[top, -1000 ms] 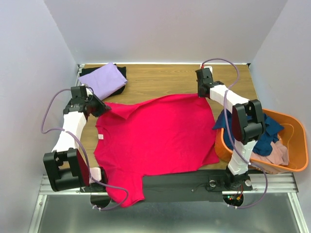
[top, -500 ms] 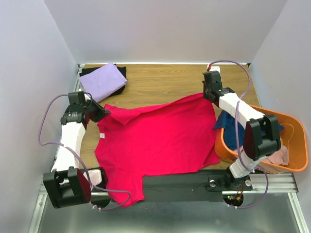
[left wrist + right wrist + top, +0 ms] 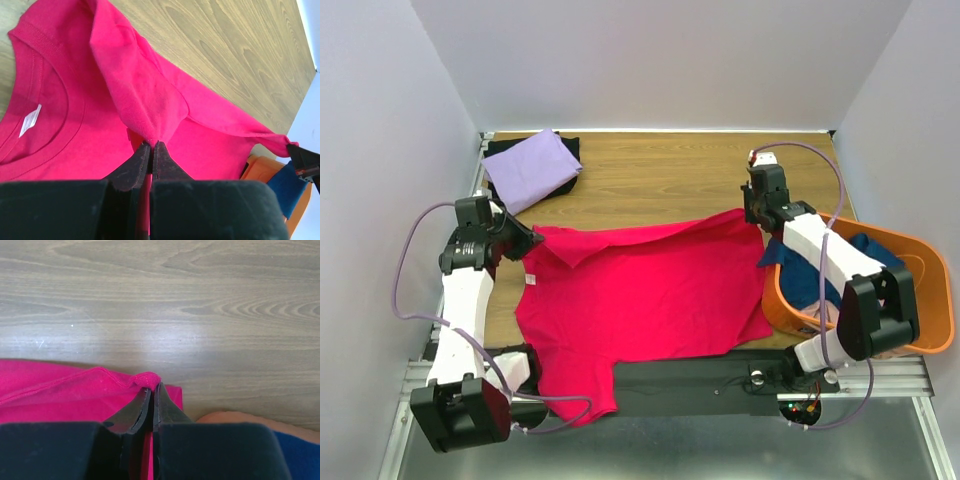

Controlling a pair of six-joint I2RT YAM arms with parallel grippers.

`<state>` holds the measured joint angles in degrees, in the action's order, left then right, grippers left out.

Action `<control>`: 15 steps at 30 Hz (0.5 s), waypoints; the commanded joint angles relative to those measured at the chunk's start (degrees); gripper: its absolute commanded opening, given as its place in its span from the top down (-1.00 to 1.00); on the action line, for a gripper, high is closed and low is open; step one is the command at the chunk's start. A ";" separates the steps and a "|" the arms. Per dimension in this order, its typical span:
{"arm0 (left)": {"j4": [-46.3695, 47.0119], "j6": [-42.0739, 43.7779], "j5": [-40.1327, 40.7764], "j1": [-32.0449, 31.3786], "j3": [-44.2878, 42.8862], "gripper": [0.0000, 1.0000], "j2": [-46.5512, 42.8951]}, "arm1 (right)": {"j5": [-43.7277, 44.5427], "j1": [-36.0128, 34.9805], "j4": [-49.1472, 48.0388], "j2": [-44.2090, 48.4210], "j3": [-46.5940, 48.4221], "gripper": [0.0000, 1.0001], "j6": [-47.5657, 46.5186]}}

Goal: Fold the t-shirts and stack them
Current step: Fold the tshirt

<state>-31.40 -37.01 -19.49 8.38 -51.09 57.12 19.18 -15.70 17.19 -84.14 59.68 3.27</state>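
The crimson-pink t-shirt (image 3: 640,290) lies spread on the wooden table, its lower part hanging over the near edge. My left gripper (image 3: 528,238) is shut on its far left sleeve (image 3: 145,100), pinched between the fingertips. My right gripper (image 3: 752,212) is shut on the shirt's far right corner (image 3: 150,379). The far edge is folded toward the near side. A folded lavender t-shirt (image 3: 530,165) lies on a black one (image 3: 570,150) at the far left corner. Navy blue (image 3: 820,275) and dusty pink cloth fill the orange tub (image 3: 930,300).
The orange tub stands at the right edge, close to my right arm; its rim shows in the right wrist view (image 3: 235,417). Bare wood (image 3: 660,170) lies beyond the pink shirt. White walls close in the table.
Both grippers have moved toward the near side, pulling the shirt's far edge with them. The fold over the shirt has grown.
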 commanded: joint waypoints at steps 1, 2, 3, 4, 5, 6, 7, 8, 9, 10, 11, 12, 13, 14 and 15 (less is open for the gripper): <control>-3.22 -0.16 0.33 0.41 0.73 1.00 -3.15 | -0.98 0.41 -2.51 4.24 -1.14 0.87 -1.95; -3.84 -0.16 0.15 0.32 0.90 1.00 -3.59 | -1.07 0.41 -2.43 4.77 -1.41 0.86 -1.95; -4.46 -0.25 -0.11 0.32 1.17 1.00 -4.47 | -1.34 0.41 -2.42 5.38 -1.84 0.85 -1.95; -5.68 -0.34 -1.07 0.41 1.34 1.00 -5.09 | -2.03 0.32 -2.25 6.69 -2.20 0.81 -2.21; -6.39 -0.43 -1.86 0.32 1.43 1.00 -5.70 | -2.39 0.32 -2.16 7.49 -3.07 0.78 -2.13; -7.18 -0.60 -2.65 0.32 1.43 0.92 -6.93 | -2.48 0.32 -2.16 8.28 -3.43 0.74 -2.21; -8.67 -0.78 -4.06 0.32 1.35 0.64 -7.63 | -3.18 0.32 -1.90 10.12 -3.95 0.59 -2.30; -9.72 -1.21 -4.42 0.32 1.17 0.05 -8.42 | -3.53 0.32 -1.81 11.35 -4.91 0.50 -2.21; -10.87 -1.48 -4.51 0.41 0.39 -0.15 -10.17 | -4.49 0.32 -1.55 12.50 -5.19 0.30 -2.30; -13.05 -1.74 -4.51 0.41 0.03 -0.49 -11.06 | -5.20 0.32 -1.55 15.38 -5.71 0.18 -2.21; -13.95 -2.01 -4.16 0.32 -0.50 -0.60 -12.72 | -5.64 0.32 -1.46 16.97 -6.50 0.10 -2.30; -15.00 -2.44 -3.64 0.41 -1.63 -0.73 -13.35 | -6.08 0.32 -1.28 18.29 -6.77 0.04 -2.13; -15.70 -2.88 -2.41 0.32 -2.34 -0.83 -13.79 | -6.61 0.32 -0.93 21.35 -7.03 -0.08 -1.43; -15.54 -3.15 -1.79 0.32 -2.96 -0.89 -14.14 | -6.87 0.32 -0.84 21.38 -7.21 -0.15 -1.25; -14.75 -3.59 -1.26 0.32 -3.66 -0.91 -14.14 | -7.14 0.32 -0.67 23.56 -7.30 -0.21 -0.81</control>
<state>-44.31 -39.31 -22.04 8.38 -50.85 44.34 14.22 -15.70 17.78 -66.19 52.14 1.76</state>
